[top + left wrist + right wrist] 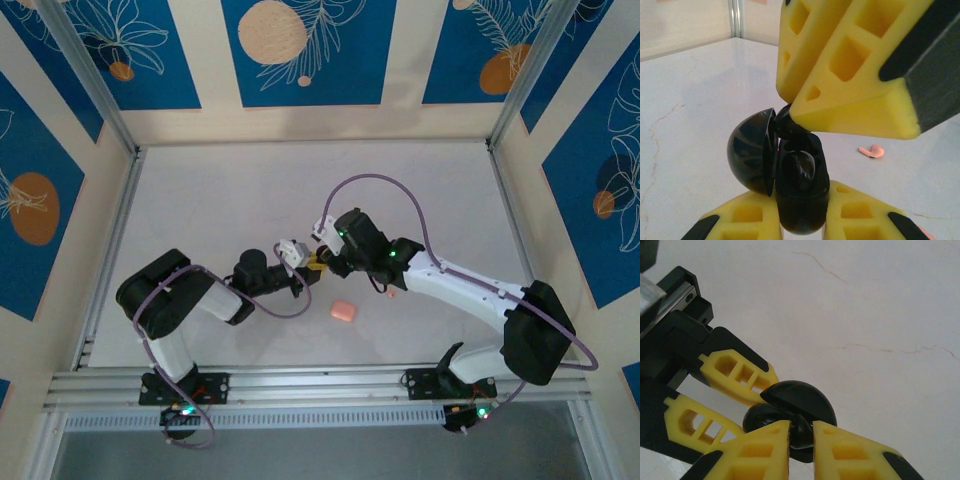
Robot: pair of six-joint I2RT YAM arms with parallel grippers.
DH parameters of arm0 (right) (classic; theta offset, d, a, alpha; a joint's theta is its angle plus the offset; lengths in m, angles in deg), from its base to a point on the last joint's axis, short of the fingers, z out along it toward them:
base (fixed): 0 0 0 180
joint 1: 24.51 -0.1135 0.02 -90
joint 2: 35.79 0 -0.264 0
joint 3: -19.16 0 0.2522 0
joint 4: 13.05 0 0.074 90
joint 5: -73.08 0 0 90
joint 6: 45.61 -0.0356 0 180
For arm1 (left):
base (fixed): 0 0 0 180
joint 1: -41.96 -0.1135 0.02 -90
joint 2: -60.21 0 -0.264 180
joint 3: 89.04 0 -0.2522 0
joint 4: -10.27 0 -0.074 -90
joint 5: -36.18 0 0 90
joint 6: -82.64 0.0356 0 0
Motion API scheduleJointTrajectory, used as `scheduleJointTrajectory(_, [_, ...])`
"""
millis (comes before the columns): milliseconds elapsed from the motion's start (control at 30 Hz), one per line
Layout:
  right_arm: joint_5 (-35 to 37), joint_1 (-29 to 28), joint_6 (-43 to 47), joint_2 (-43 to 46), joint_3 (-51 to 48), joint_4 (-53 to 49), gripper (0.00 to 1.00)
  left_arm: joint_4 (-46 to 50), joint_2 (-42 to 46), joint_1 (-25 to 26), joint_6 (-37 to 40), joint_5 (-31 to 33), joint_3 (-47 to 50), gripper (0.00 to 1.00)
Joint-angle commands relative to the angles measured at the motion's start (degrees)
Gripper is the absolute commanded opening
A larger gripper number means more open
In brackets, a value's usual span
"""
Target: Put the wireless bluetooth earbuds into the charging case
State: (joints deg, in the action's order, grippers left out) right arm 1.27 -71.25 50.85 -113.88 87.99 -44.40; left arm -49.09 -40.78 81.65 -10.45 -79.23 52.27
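Two arms meet above the middle of the white worktop [220,200]. The left fingers [747,216] are clenched on the body of the black charging case [800,200], whose domed lid [747,155] stands swung open. The right fingers [765,452] pinch a small black earbud [800,429] at the case's open mouth. One pink earbud-shaped piece [871,151] lies on the worktop nearby.

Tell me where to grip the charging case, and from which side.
Grip the charging case by its rounded body, from the closed end, as the left tool does: the lid hangs open sideways and the right tool holds an earbud at the mouth.
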Motion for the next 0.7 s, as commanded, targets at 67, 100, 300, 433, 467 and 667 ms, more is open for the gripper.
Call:
scheduleJointTrajectory(67, [-4.5, 1.3, -3.7, 0.5, -0.6, -2.5, 0.19, -4.5, 2.2, 0.6, -0.3, -1.3, -0.6, 0.18])
scheduleJointTrajectory(100, [-5.7, 1.7, -4.5, 0.5, -0.5, -2.6, 0.19, -4.7, 2.2, 0.6, -0.2, -1.3, -0.6, 0.18])
scheduleJointTrajectory(300, [-10.7, 3.7, -8.5, 0.7, -0.8, -3.0, 0.23, -4.9, 3.2, 0.5, 1.2, -1.2, -0.1, 0.18])
scheduleJointTrajectory(433, [-14.7, 5.4, -11.3, 1.4, -1.2, -1.9, 0.29, -5.5, 3.3, 0.6, 1.8, -1.2, 0.1, 0.18])
scheduleJointTrajectory(467, [-15.7, 5.8, -11.9, 1.7, -1.1, -1.6, 0.3, -5.6, 3.3, 0.6, 1.7, -1.3, 0.1, 0.18])
scheduleJointTrajectory(667, [-21.4, 8.6, -14.2, 3.6, -0.6, -1.1, 0.39, -6.2, 3.3, 0.6, 1.9, -1.1, 0.5, 0.18])
